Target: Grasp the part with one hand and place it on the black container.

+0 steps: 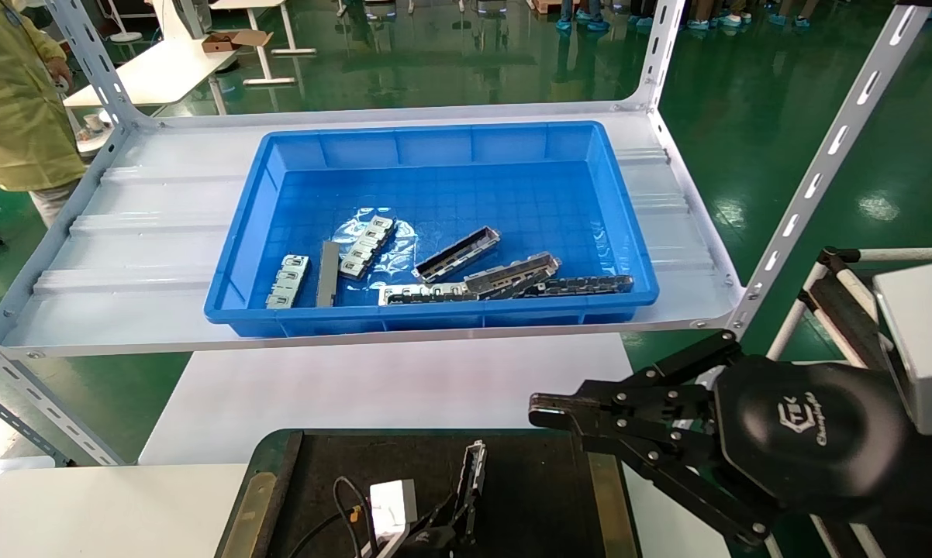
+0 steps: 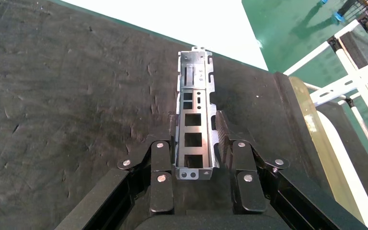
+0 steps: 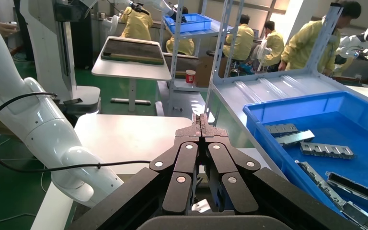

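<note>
The part (image 2: 195, 115), a long silvery metal channel with square cut-outs along its floor, lies lengthwise between the fingers (image 2: 161, 170) of the left gripper (image 2: 194, 143). The fingers sit close on either side of its near end, closed against its walls, while its far end reaches out over the black container (image 2: 67, 96). In the head view the same part (image 1: 471, 474) shows at the bottom centre of the frame, standing over the dark tray surface (image 1: 536, 480); whether it touches the tray cannot be told. The left gripper (image 1: 443, 531) is only partly visible at the bottom edge there, with a white box and black cable beside it.

The tray has an olive-brass strip along its edge (image 1: 602, 480) and rests on a white table (image 1: 342, 387).

The right gripper (image 1: 547, 411) hangs at the lower right of the head view, just beyond the tray's right edge, its fingers pressed together with nothing between them; the right wrist view shows the fingertips (image 3: 201, 125) meeting.

Above, in the middle of the head view, a blue bin (image 1: 435, 225) stands on a white metal shelf (image 1: 148, 232). It holds more metal channels (image 1: 457, 254), flat silver clips (image 1: 289, 280) and a black strip (image 1: 586, 285). A person in a yellow coat (image 1: 12, 93) stands at the upper left
</note>
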{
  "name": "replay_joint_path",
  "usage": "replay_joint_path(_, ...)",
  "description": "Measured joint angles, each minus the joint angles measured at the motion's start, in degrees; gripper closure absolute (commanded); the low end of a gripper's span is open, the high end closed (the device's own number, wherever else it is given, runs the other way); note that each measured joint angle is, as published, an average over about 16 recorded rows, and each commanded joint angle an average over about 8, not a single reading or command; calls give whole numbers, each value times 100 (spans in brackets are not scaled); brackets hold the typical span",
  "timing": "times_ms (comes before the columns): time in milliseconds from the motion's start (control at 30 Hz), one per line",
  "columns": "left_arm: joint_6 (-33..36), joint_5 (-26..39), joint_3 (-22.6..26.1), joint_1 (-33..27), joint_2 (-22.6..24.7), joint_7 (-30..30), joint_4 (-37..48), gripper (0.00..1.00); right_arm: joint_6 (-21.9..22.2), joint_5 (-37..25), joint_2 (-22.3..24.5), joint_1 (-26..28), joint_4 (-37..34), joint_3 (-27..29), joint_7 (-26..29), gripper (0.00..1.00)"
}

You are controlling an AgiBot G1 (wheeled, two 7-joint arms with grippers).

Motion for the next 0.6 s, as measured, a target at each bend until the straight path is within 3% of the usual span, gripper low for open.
replay_joint_path(67,-7,13,-6,7,10,-6,7,0,0,0,0,0,0,-1,0,0)
replay_joint_path(600,-52,98,-19,16,69,-14,5,0,2,4,2,1,0,-6,-3,0)
